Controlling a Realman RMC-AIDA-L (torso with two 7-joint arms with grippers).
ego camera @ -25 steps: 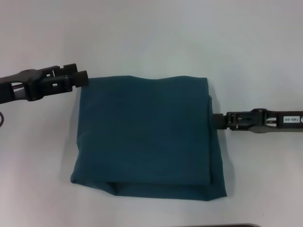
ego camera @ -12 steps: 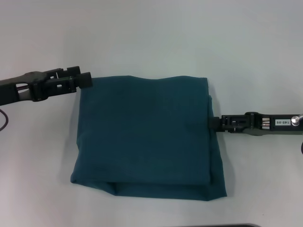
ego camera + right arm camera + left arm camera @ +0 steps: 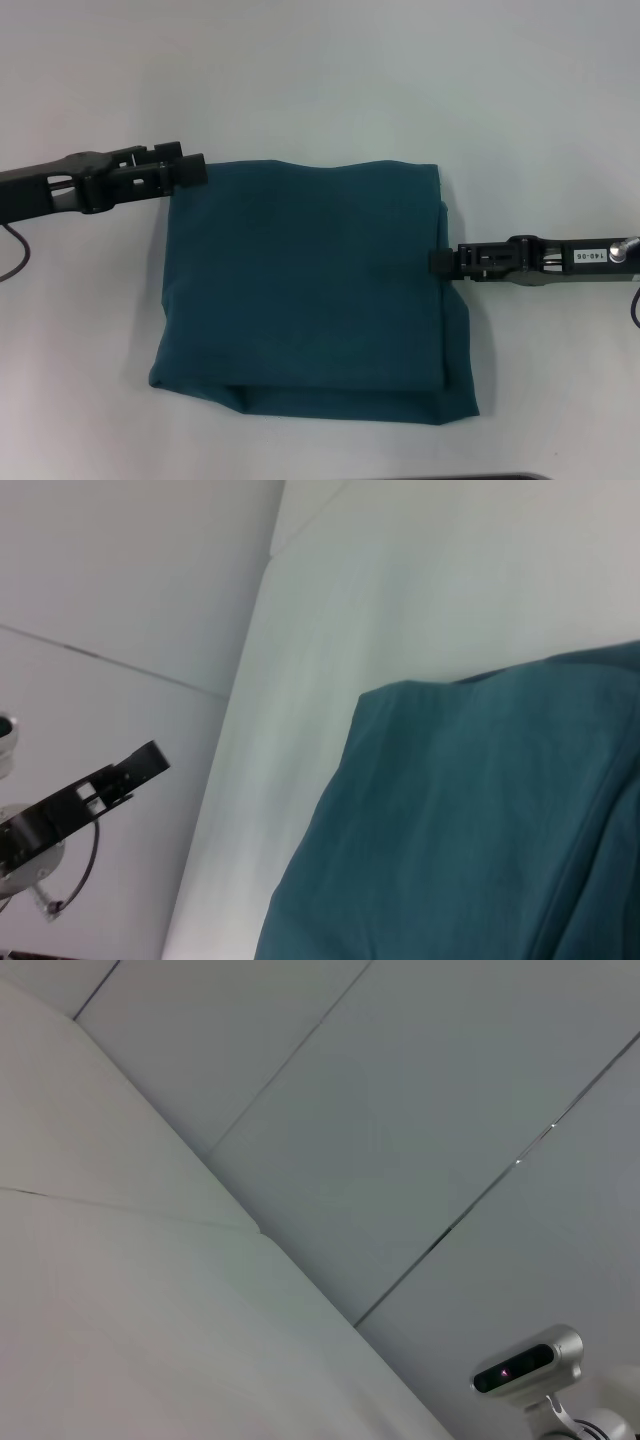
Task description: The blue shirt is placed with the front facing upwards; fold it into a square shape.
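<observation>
Both end effectors, left (image 3: 192,170) and right (image 3: 440,262), moved inward onto blue shirt (image 3: 305,285); grip indiscernible.

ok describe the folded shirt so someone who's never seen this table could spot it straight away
On the pale grey table, look at the middle, between the two black grippers reaching in from either side: the left gripper at its far left corner, the right gripper at its right edge. The dark teal-blue cotton shirt lies there folded into a rough square, plain side up. It is the only cloth and the only coloured thing there.
</observation>
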